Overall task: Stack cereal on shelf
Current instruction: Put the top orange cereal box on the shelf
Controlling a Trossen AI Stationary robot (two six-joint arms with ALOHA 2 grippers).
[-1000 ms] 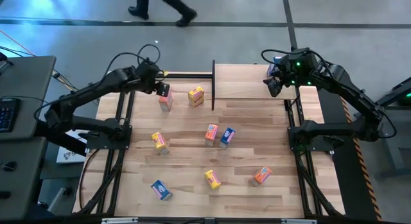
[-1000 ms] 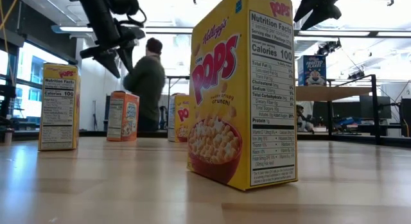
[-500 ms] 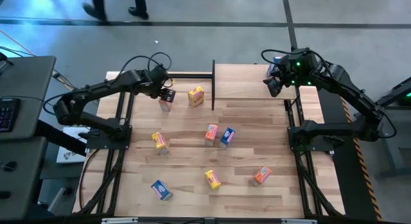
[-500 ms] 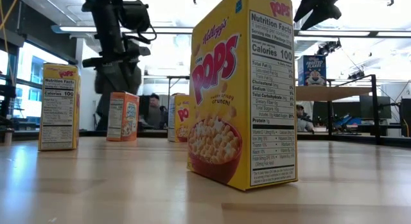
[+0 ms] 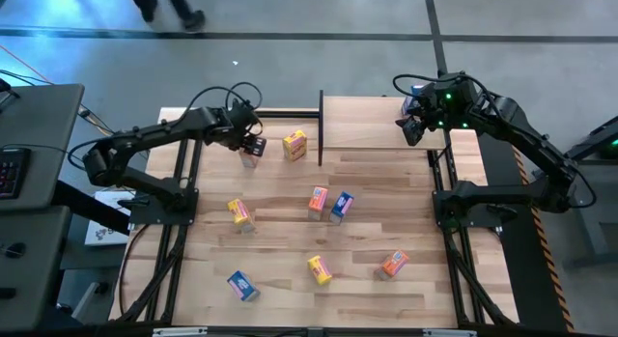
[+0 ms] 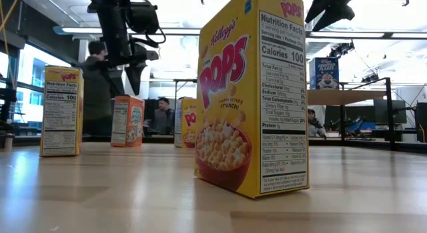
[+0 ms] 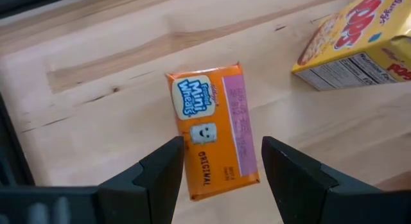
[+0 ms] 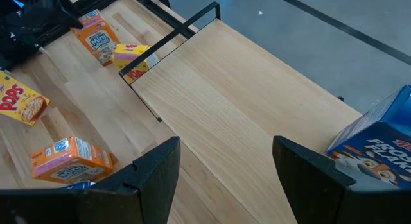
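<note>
An orange cereal box (image 7: 212,131) stands upright on the table near its far left; it also shows in the low view (image 6: 128,121). My left gripper (image 7: 221,179) hangs open just above the box, pointing steeply down, one finger on either side of its top, apart from it. The light-wood shelf (image 5: 367,125) stands at the far middle-right. On its right end stands a blue cereal box (image 8: 379,144). My right gripper (image 5: 413,132) is held open high over that end of the shelf, beside the blue box.
A yellow cereal box (image 5: 294,144) stands between the orange box and the shelf's black left post (image 5: 321,129). Several more boxes are scattered over the table's middle and near part, among them a yellow one (image 6: 253,93) close to the low camera. People show in the room behind.
My left gripper has come down and shifted slightly toward the table's right, ending right over the orange box at the far left, still open. The boxes have not moved. A person has walked past behind the table.
</note>
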